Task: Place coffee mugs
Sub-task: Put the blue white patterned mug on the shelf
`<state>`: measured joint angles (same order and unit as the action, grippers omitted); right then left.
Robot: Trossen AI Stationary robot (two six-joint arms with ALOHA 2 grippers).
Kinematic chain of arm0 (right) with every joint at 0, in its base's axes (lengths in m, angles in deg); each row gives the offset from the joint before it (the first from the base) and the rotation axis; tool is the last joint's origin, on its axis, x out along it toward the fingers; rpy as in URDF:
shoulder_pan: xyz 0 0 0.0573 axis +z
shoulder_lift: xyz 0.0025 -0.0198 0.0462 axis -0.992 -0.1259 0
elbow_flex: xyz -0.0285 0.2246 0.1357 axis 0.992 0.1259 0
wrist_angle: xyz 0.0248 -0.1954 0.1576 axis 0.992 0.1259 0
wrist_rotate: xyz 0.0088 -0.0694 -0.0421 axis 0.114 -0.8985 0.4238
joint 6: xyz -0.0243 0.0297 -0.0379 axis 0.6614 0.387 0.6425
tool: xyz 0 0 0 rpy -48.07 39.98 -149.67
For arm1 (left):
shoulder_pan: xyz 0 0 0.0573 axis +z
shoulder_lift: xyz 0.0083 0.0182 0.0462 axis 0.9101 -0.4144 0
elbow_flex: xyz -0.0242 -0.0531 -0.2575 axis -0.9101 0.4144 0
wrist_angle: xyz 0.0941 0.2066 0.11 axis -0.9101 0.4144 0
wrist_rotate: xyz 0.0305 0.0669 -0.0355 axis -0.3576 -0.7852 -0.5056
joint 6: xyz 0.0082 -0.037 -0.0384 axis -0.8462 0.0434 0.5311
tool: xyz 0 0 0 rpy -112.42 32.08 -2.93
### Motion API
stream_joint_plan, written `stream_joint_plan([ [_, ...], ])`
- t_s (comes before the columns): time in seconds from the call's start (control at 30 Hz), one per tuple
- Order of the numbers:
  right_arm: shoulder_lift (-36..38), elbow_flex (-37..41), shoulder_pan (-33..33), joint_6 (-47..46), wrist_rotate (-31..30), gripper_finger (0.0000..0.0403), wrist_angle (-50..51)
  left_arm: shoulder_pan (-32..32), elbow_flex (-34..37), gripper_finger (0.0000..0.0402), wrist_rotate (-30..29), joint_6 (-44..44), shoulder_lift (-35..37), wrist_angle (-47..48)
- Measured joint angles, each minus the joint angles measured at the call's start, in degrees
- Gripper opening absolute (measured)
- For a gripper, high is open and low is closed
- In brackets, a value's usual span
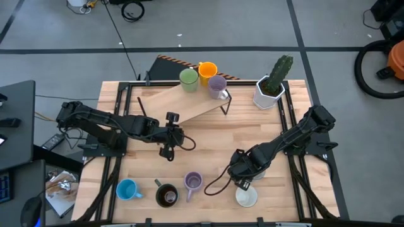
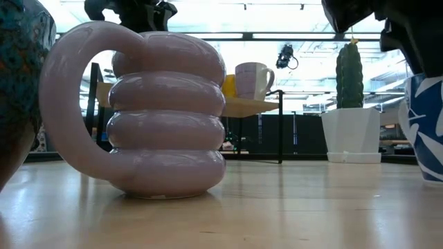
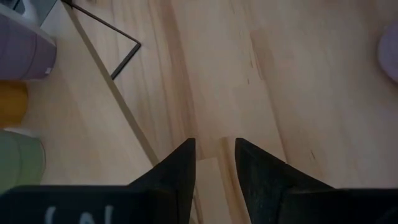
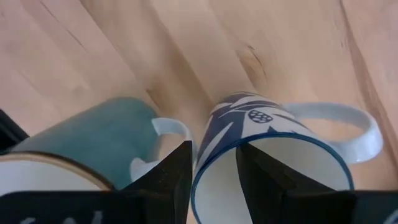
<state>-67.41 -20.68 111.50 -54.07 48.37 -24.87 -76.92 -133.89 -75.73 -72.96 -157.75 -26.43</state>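
Right wrist view shows you the right gripper (image 4: 211,165) pinching the rim of a white-and-blue mug (image 4: 273,155) on the table; your left gripper (image 3: 214,162) hangs empty, fingers parted.

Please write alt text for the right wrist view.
The right tool has one finger inside and one outside the rim of a white mug with blue pattern, standing on the wooden table. A teal mug stands right beside it.

Robotics lab; wooden table (image 1: 208,145) on taped concrete floor (image 1: 252,25); ceiling striplights (image 2: 304,34).
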Motion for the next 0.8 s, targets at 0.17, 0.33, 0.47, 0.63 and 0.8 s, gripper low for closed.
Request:
stream_joint_plan([
  [0.17,0.04,1.74,-0.02,1.31,-0.57,0.0102,-0.27,-0.02,0.0,0.0118,0.02,0.02,0.0,0.22],
  [0.33,0.0,3.94,-0.11,3.63,-0.51,0.0062,-0.41,-0.02,0.0,0.0118,0.02,0.13,0.0,0.67],
  [0.47,0.08,3.96,-0.13,8.03,-1.65,0.0035,-0.42,-0.02,0.0,0.0118,0.02,0.15,0.0,0.68],
  [0.63,0.87,4.1,-0.83,13.3,-3.56,0.0026,1.96,-0.02,0.0,0.0118,0.02,0.17,0.0,0.67],
  [0.8,2.07,4.04,-1.86,19.07,-7.73,0.0034,2.29,-0.02,0.0,0.0118,0.26,1.09,0.0,0.57],
])
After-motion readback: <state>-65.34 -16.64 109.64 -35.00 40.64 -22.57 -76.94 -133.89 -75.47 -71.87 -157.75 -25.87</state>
